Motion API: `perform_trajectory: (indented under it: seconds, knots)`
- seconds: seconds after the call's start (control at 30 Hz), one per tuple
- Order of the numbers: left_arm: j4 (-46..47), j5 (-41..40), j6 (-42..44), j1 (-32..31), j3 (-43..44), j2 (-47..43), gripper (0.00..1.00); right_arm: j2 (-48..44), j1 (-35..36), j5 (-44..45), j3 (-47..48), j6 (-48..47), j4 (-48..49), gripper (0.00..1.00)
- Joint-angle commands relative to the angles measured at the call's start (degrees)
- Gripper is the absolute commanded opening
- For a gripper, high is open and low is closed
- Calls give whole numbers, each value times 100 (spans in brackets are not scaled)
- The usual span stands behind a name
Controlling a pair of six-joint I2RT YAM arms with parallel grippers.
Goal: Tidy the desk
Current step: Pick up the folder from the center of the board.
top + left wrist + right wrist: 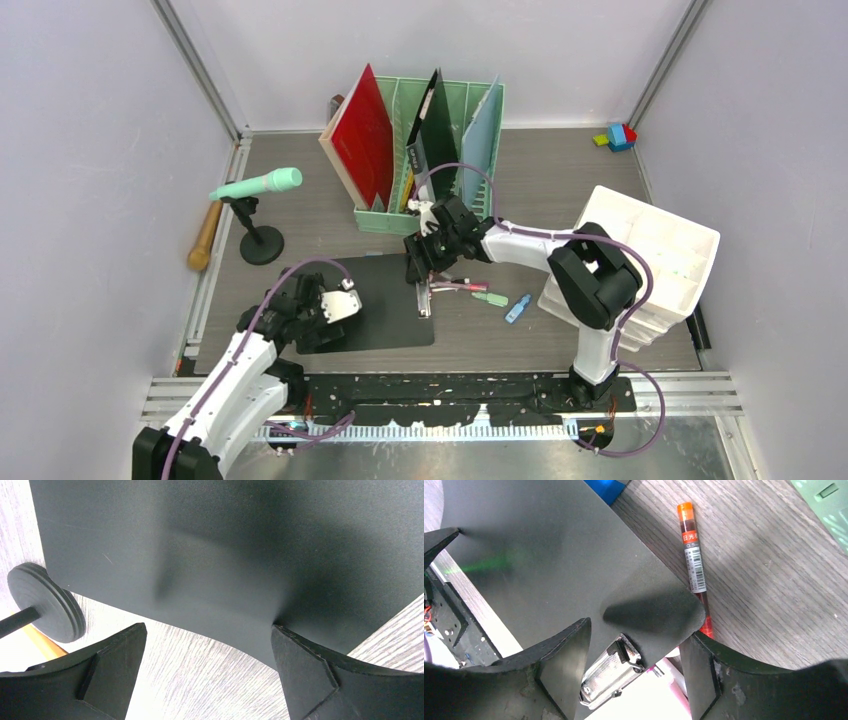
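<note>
The desk (pixel 560 180) is a grey-brown wood-grain top with a black clipboard (pixel 370 300) lying near its front. The silver clip (pixel 424 298) lies at the clipboard's right edge. My right gripper (pixel 425 262) is low over it. In the right wrist view the clip (pixel 611 672) lies between the spread fingers of the right gripper (pixel 636 630), nearer the left one, with gaps on both sides. My left gripper (pixel 330 310) hovers over the clipboard's left part. In the left wrist view the left gripper (pixel 208 626) is wide open and empty above the clipboard (pixel 225 555) edge.
An orange pen (pixel 692 565) lies beside the clipboard corner. Pink (pixel 462 286), green (pixel 490 298) and blue (pixel 517 308) pens lie right of the clip. A mint file rack (pixel 430 150) stands behind, a white drawer unit (pixel 650 260) at right, a microphone stand (pixel 262 245) and wooden stick (pixel 205 238) at left.
</note>
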Motion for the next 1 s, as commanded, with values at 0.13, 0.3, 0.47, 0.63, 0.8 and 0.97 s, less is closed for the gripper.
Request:
perform_trajectory:
  seconds: [0.13,0.3,0.47,0.63,0.8,0.97]
  knots:
    - [88,44,11,23,-216,4,100,-742,76,-754,127,174,224,52]
    - [2,21,-5,24,-162,-33,100,-1031,76,-950,62,215,214,36]
    - [-155,5,-12,28,-21,-110,100,-1285,79,-1088,54,62,9,24]
    - [-451,118,-115,25,374,-178,100,-1492,76,-1181,89,22,-160,9]
    - [-1131,502,-154,24,1060,-273,100,-1765,76,-1183,247,-22,-468,1]
    - [-1844,866,-227,21,2231,-339,100,-1966,49,-1404,635,85,-1072,1]
